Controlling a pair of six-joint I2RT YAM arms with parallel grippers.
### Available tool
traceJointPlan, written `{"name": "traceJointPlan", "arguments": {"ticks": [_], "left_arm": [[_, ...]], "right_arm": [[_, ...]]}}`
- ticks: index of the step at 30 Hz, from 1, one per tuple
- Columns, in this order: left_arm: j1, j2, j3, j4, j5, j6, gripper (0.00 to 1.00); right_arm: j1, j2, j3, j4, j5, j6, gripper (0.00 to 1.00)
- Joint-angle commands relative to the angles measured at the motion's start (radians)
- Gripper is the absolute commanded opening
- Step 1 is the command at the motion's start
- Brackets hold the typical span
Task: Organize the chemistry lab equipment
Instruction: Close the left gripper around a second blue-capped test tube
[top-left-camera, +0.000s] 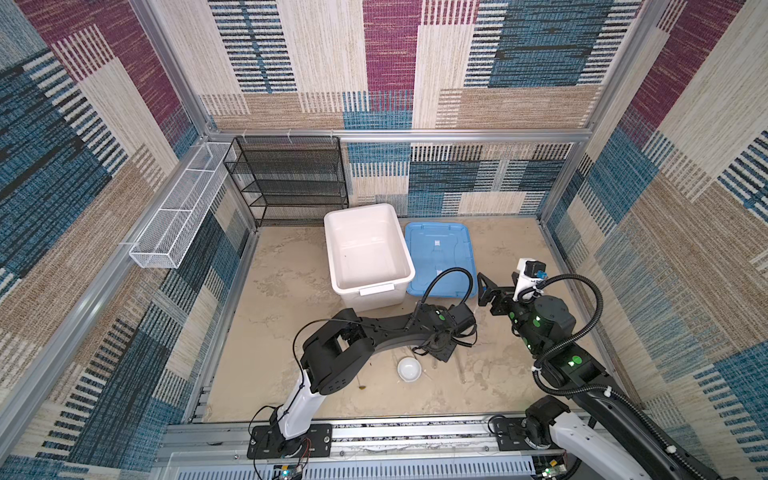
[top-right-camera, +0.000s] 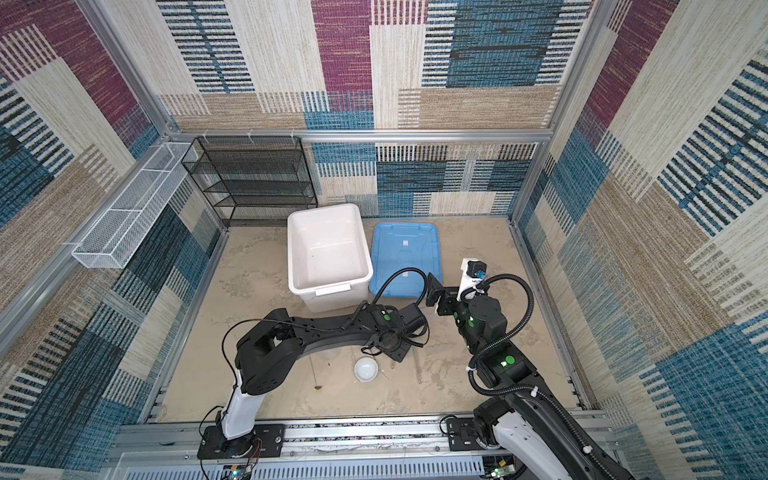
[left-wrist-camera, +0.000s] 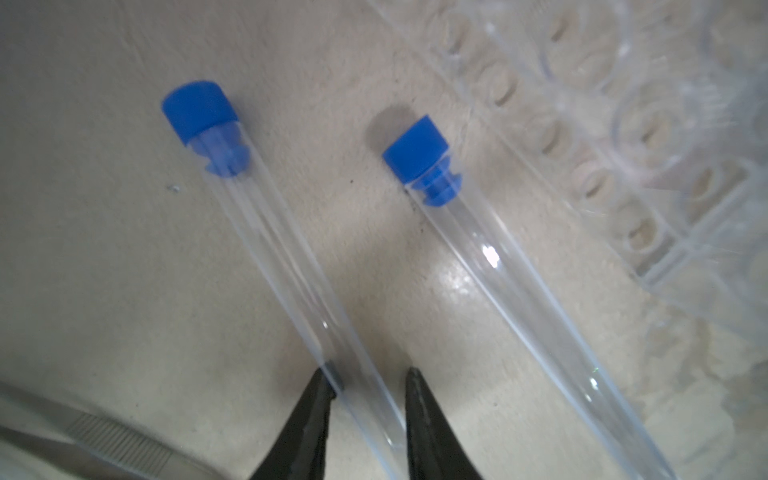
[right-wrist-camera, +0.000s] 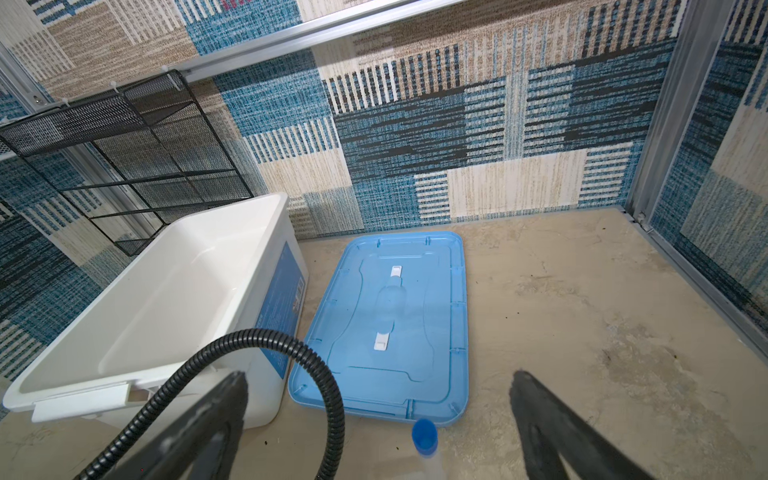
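Observation:
Two clear blue-capped test tubes lie side by side on the beige table in the left wrist view. My left gripper (left-wrist-camera: 368, 374) points down, and its black fingers stand part open on both sides of one test tube (left-wrist-camera: 266, 232). The second test tube (left-wrist-camera: 519, 282) lies free beside it. Metal tweezers (left-wrist-camera: 104, 440) show at the edge. The small white dish (top-left-camera: 408, 368) sits just beside the left wrist, and the brown-tipped rod (top-right-camera: 314, 370) lies next to it. My right gripper (right-wrist-camera: 378, 386) hovers open and empty above the table, with a blue tube cap (right-wrist-camera: 424, 436) below it.
The open white box (top-left-camera: 332, 249) stands mid-table with its light-blue lid (top-left-camera: 440, 257) flat beside it. A black mesh shelf (top-left-camera: 291, 178) stands at the back wall, and a white mesh basket (top-left-camera: 174, 224) hangs on the left wall. A clear plastic rack (left-wrist-camera: 582, 145) lies beside the tubes.

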Motion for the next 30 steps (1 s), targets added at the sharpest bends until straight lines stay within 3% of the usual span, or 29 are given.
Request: {"name": "traceJointPlan", "arguments": {"ticks": [1, 13, 21, 30], "left_arm": [[0.001, -0.018, -0.022, -0.051, 0.043, -0.035, 0.30], [0.001, -0.037, -0.053, -0.049, 0.096, -0.054, 0.35], [0.001, -0.031, -0.048, -0.051, 0.090, -0.058, 0.25], [0.022, -0.037, -0.054, 0.004, 0.104, -0.084, 0.22]], "right_arm": [[0.002, 0.004, -0.005, 0.020, -0.010, 0.013, 1.00], [0.001, 0.037, -0.002, 0.042, -0.023, 0.013, 1.00], [0.002, 0.050, 0.002, 0.048, -0.024, 0.009, 1.00], [0.001, 0.062, -0.008, 0.056, -0.028, 0.014, 1.00]]}}
